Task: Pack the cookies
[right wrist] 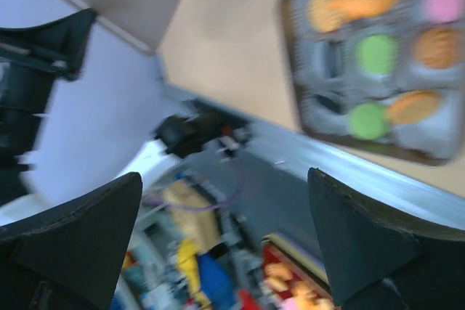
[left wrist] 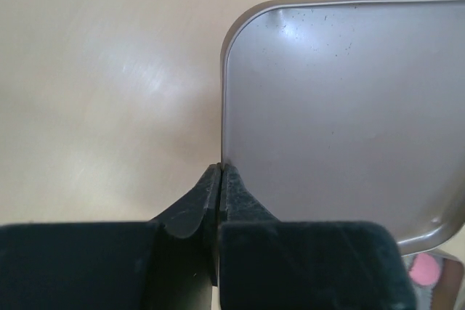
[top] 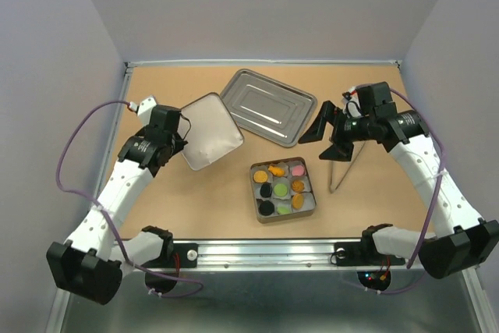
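My top view is bright and sharp; my right wrist view is blurry; the bench [left wrist: 138,85] shines beyond the left jaws.

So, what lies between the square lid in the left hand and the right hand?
The larger rectangular metal tray lies between the lid and the open right hand, as the top view shows.
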Tool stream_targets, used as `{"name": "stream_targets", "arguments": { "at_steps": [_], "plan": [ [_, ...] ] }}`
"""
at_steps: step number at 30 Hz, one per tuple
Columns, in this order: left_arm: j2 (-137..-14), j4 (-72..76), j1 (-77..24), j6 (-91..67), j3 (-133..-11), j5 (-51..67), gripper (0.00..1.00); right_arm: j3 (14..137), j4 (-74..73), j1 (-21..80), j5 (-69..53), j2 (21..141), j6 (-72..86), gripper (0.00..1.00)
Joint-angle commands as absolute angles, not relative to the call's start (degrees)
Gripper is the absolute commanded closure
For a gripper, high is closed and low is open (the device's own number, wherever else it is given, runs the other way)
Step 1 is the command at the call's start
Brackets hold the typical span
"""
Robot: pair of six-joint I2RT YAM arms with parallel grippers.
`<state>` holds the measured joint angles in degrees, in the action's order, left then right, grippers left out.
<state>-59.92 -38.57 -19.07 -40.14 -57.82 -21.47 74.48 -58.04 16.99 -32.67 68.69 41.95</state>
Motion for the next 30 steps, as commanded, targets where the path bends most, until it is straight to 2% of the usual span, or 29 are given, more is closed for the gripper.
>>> {"name": "stream_targets", "arguments": {
  "at_steps": [1,3,8,11,13,19,23,30],
  "plan": [
    [-55.2,-33.9,-23.6,-33.6,-64.9,-31.4,1.0,80.1,-49.0,17.5,-50.2,69.1,56.6,0.0],
    [-53.3,-31.0,-26.7,-30.1,-66.2,-35.6,1.0,81.7,-44.4,17.6,-56.1,70.0,65.2,0.0],
    [-49.6,-18.6,-33.7,-21.0,-65.6,-43.5,1.0,86.7,-40.4,18.2,-61.7,73.4,76.8,0.0],
    [-49.9,-13.4,-38.6,-17.0,-66.2,-48.8,1.0,84.6,-29.6,18.2,-63.4,73.5,89.1,0.0],
    [-50.3,-10.8,-41.3,-13.0,-67.1,-52.7,1.0,80.9,-17.2,18.3,-63.2,72.7,100.7,0.0],
    [-49.8,4.0,-49.5,1.2,-67.7,-59.7,1.0,80.8,-5.7,18.4,-59.2,75.3,114.9,0.0],
    [-47.3,19.1,-52.2,12.7,-64.5,-59.4,1.0,86.3,-2.9,19.0,-56.3,81.9,118.0,0.0],
    [-46.1,29.9,-52.4,23.4,-60.6,-52.1,1.0,92.5,-1.9,21.4,-51.5,89.2,120.9,0.0]
  ]
}}
